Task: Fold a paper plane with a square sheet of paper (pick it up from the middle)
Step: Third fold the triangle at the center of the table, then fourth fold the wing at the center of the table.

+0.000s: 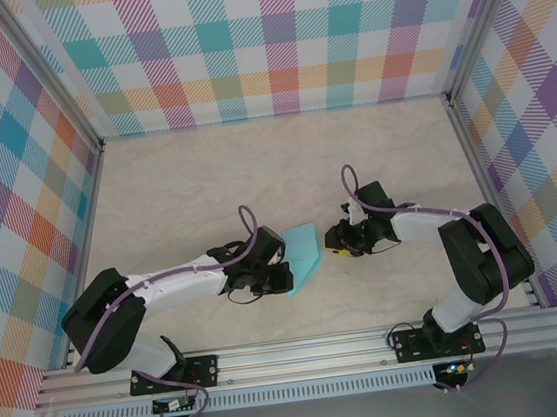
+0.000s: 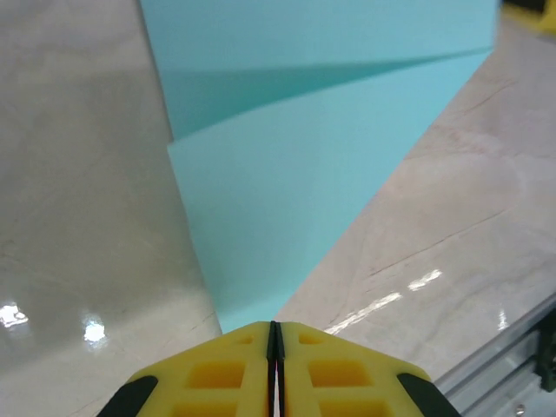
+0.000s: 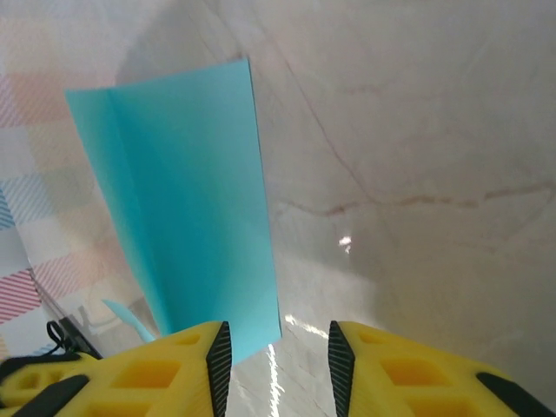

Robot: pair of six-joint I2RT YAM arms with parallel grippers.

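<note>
Paper (image 2: 304, 217) tip hidden behind L gripper (image 2: 274, 328), not pinched.

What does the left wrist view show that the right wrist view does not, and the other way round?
Left wrist: the left gripper shut just over the paper's near tip, a slanted fold across the sheet, and a metal rail at the lower right. Right wrist: the right gripper open, the paper upright and off to one side of its gap, and a checked wall behind. Both: the teal paper and the marble table.
</note>
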